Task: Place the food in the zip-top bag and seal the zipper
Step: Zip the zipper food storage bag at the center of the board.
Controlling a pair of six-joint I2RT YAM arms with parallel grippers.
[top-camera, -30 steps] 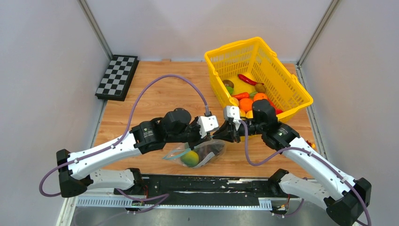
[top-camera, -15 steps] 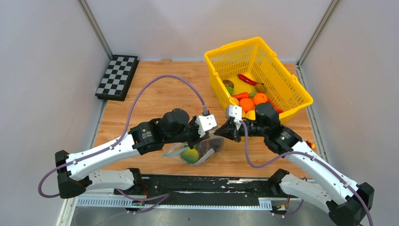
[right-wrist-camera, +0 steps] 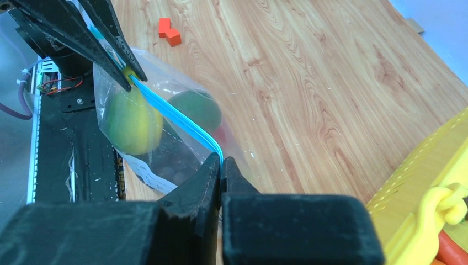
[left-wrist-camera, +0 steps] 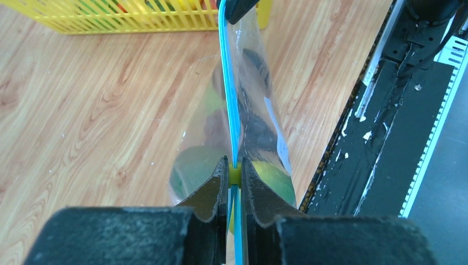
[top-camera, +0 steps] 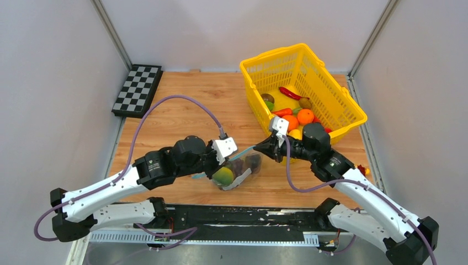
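— Near the front edge of the light wooden table (top-camera: 182, 118), what is strung between the two arms?

— A clear crinkly plastic zip-top bag (top-camera: 238, 172), held up by its mouth. Its thin teal-blue zipper strip (left-wrist-camera: 227, 99) runs taut and nearly straight from one gripper to the other, and the bag's body hangs below it.

— How do the jaws stand?

— The left gripper (left-wrist-camera: 234, 172) is pinched tight partway along the strip, its fingers almost meeting. The right gripper (right-wrist-camera: 222, 165) is clamped closed on one end, on the basket side.

— And the strip itself?

— Its two lips lie close together as one narrow band. A small yellow bit sits between the left tips. It may be a slider tab or the fruit showing through; I cannot tell.

— Anything inside?

— A round yellow-green fruit (right-wrist-camera: 129, 118) toward the left gripper's end, a dark green fruit (right-wrist-camera: 198, 107) beside it, and something dark lower down.

— Around it?

— A yellow mesh plastic basket (top-camera: 276, 54) stands at the far right, just behind the right gripper, holding oranges, a red chilli and other produce. A black-and-white checkerboard (top-camera: 137, 90) lies at the far left corner. A small orange-red block (right-wrist-camera: 169, 32) lies on the wood, apart from the bag.
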